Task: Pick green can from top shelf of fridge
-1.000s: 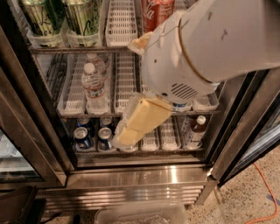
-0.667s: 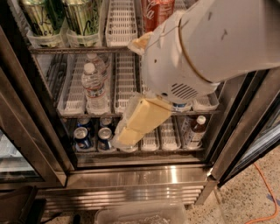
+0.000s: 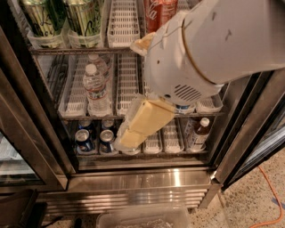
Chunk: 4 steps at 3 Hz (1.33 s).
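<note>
Nothing is seen to have moved vs. the earlier frames: arm, gripper and stock are placed as before. The gripper (image 3: 129, 94) is held in front of the open fridge (image 3: 142, 180), approx. at the middle rack's front edge, right of centre, i.e. below and right of the target. Its fingers (image 3: 144, 122) are spread: one tan pad is up by the top shelf's front edge, the other is angled down-left toward the bottom rack. Nothing is pinched between them. The spread is judged to be much wider than a can.

The green can (image 3: 84, 17) is stood upright near the front left corner of the top shelf (image 3: 89, 50), in a white lane tray, w/ a second like it just beside, nearer the left edge. Lanes are fitted so cans are held in rows, hence the can is judged reachable from the front edge only. A red can (image 3: 159, 11) is stood at the same front edge, right of centre, partly hidden by the arm.

Water bottles (image 3: 94, 87) are racked on the middle shelf's left half, blue cans (image 3: 84, 140) at the bottom rack's front left. The grasp is not yet begun; a move up & left is judged to be needed, w/ the pads brought in past the tray lip.
</note>
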Tool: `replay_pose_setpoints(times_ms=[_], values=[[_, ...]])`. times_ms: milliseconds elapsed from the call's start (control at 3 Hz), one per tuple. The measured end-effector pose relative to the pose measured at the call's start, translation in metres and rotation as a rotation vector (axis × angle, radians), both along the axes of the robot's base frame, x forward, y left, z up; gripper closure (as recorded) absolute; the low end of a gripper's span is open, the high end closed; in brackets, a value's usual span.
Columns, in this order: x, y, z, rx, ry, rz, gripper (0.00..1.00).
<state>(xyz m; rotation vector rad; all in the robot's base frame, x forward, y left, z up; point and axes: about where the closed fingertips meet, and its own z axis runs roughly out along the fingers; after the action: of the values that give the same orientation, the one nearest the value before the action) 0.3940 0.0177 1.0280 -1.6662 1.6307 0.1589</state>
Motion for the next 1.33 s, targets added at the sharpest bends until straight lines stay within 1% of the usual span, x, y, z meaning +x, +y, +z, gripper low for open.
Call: replay_pose_setpoints(times_ms=[667,1000,1333], values=[[0.000,0.000,0.000,0.000,0.000,0.000,0.00],[0.018,0.003,0.007,0.038,-0.060,-0.043,0.00],[0.023,0.006,0.014,0.053,-0.091,-0.053,0.00]])
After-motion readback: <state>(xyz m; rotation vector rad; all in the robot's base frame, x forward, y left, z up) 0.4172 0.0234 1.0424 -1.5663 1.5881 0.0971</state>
